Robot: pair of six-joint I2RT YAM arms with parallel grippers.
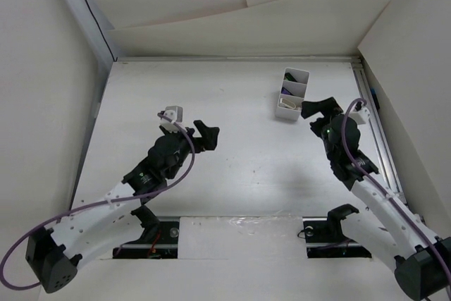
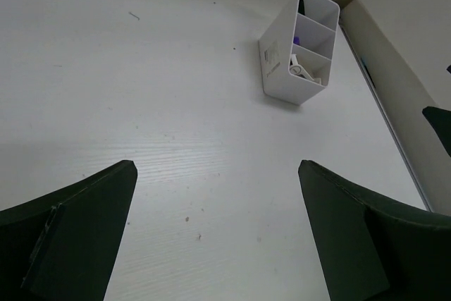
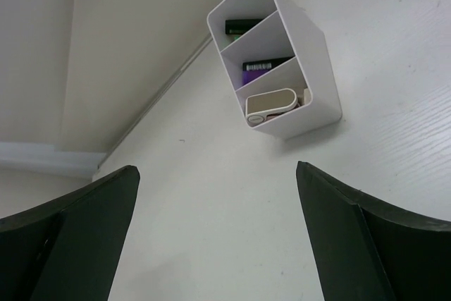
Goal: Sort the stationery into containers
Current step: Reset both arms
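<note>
Three compartments of the small white thin-walled plastic box [image 3: 313, 61] hold, in turn: a black-and-green marker [image 3: 243, 27], a purple marker [image 3: 266, 65], a pale rounded piece [image 3: 271, 102] with other small pieces. Right pincer [image 1: 315, 118], released and empty, stands just beside the box; left pincer [image 1: 210, 135] gapes empty over the white table [image 1: 246, 174]. Advice: withdraw the right arm level, lest the box tip

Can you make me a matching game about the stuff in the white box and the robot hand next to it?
Match each thing to its place or state. Compartments belong to the white box.

Things:
1. purple thing
2. black and green thing
3. pale rounded thing
4. right gripper

Places or states:
A. middle compartment
B. open, holding nothing
C. compartment nearest the arms
D. compartment farthest from the arms

Pairs: 1-A, 2-D, 3-C, 4-B
</note>
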